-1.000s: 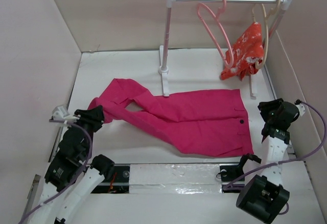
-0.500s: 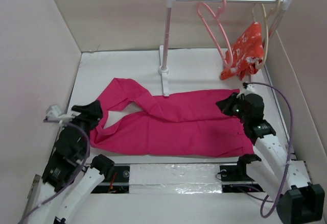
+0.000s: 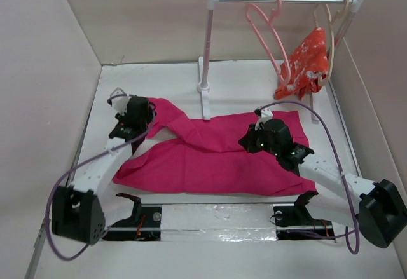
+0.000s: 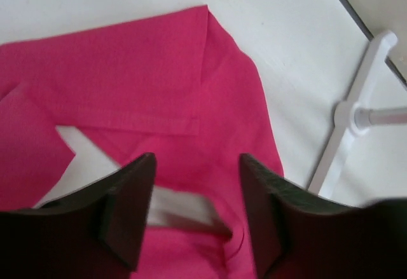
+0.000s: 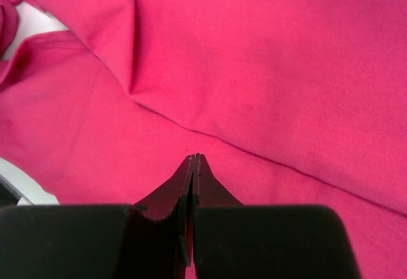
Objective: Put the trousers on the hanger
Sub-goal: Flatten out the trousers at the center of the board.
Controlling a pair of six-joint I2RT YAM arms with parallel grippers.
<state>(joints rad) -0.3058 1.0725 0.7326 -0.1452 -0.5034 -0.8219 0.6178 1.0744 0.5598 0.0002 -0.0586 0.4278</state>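
Observation:
The magenta-pink trousers (image 3: 210,155) lie spread on the white table, legs to the left and waist to the right. My left gripper (image 3: 137,119) hovers over the far leg end. In the left wrist view it (image 4: 197,190) stands open above the trousers (image 4: 127,82), with nothing between the fingers. My right gripper (image 3: 247,143) is over the middle of the garment. In the right wrist view it (image 5: 194,159) is shut, its tips some way above the trousers (image 5: 273,69) beside a crease, with no fabric seen pinched. The salmon-pink hanger (image 3: 270,37) hangs on the rail.
A white rack (image 3: 205,44) stands at the back, its foot (image 4: 356,114) close to the right of my left gripper. A cream hanger (image 3: 334,31) on the rail carries an orange-red flowered garment (image 3: 308,63). Walls enclose the table on three sides.
Both arms have swung out from the table's sides over the trousers. The left went to the far leg end, the right to the middle. The near leg now lies straighter along the front.

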